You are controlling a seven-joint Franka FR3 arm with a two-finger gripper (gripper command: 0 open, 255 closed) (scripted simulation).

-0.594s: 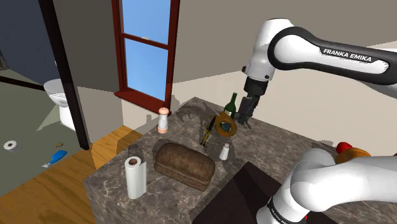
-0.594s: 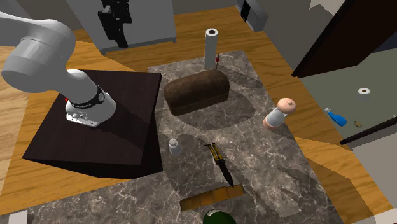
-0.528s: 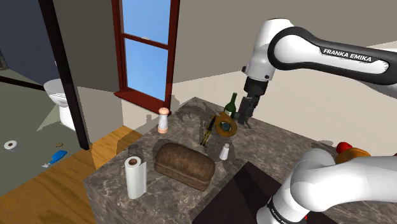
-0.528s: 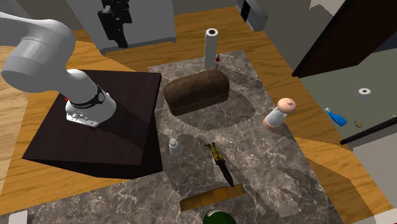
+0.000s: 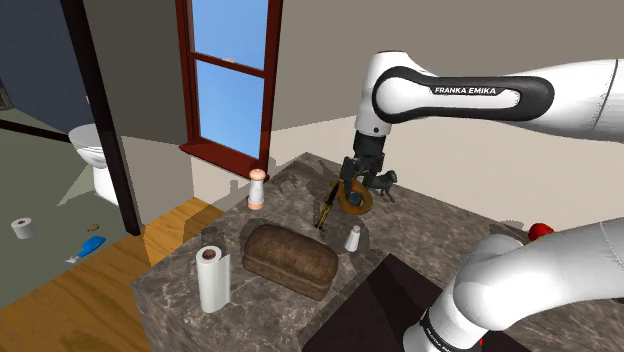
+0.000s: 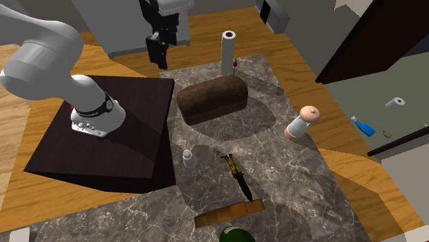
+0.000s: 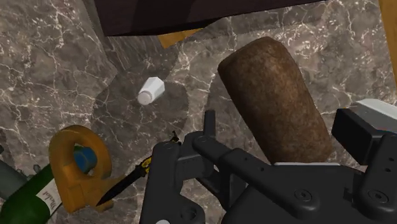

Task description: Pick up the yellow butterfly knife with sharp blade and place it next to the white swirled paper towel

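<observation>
The knife (image 5: 325, 207) has a yellow handle and a dark blade. It lies flat on the stone counter (image 5: 440, 215). The bread loaf (image 5: 290, 260) sits between the knife and the paper towel roll (image 5: 210, 278), so the two are well apart. A small white shaker (image 5: 352, 238) stands on the knife's side of the loaf, just beside the knife. The orange ring (image 5: 356, 198) is farther from the loaf, at the tip of the blade. A green bottle (image 7: 25, 191) lies farther from the loaf again, past the ring.

My gripper (image 5: 352, 182) has just swung over. A moment ago it hung farther from the loaf, out by the bottle. Now it hangs above the orange ring, nearer to the loaf and close to the knife. In my wrist view the knife's handle slips under my hand, so I think I am almost over it.

I cannot tell if my gripper is open or shut. It is not holding the knife, because the knife is lying on the counter.

I think the job has only begun. I must go down, take the handle, then carry the knife over the loaf to the roll.
</observation>
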